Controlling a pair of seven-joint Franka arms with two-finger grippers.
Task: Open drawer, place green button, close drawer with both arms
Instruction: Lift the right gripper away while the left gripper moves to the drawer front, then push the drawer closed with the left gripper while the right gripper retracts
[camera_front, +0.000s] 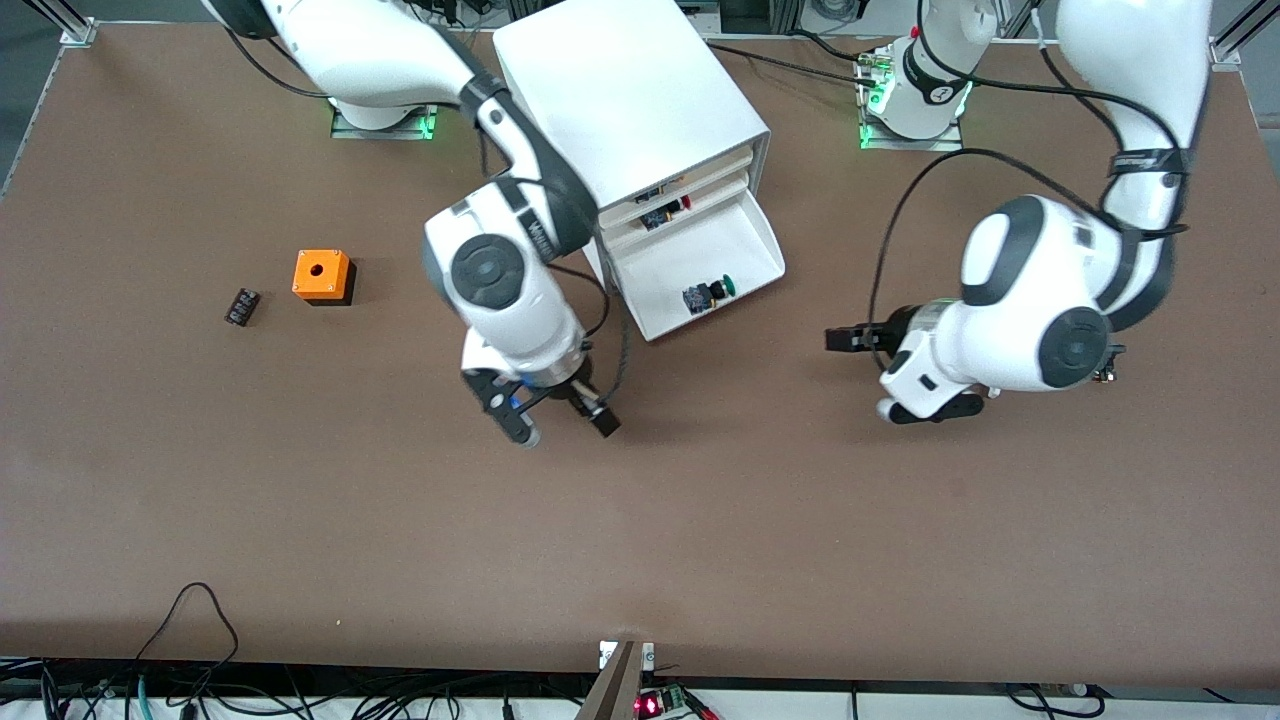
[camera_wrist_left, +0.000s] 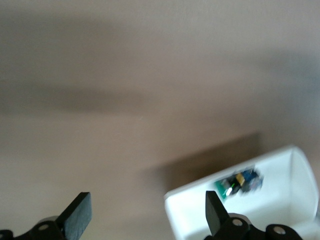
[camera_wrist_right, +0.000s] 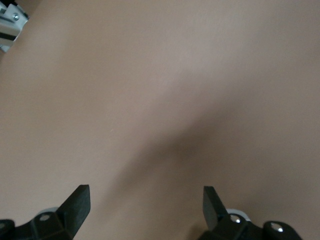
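Inside the drawer, which stands pulled out of the white cabinet, lies the button, its green cap turned toward the left arm's end of the table. It rests on the drawer's floor, nearer the front camera than the two upper drawers, where small dark parts show. My left wrist view catches the same button within the drawer's white wall.

My right gripper hangs over bare table, nearer the front camera than the drawer's front and toward the right arm's end; its fingers are spread wide with nothing between them. My left gripper hovers over the table beside the drawer, toward the left arm's end, pointing at it but apart from it. Its fingers are also spread wide and carry nothing.

Well apart, toward the right arm's end, an orange cube with a round hole sits on the table, and just beside it lies a small black part.
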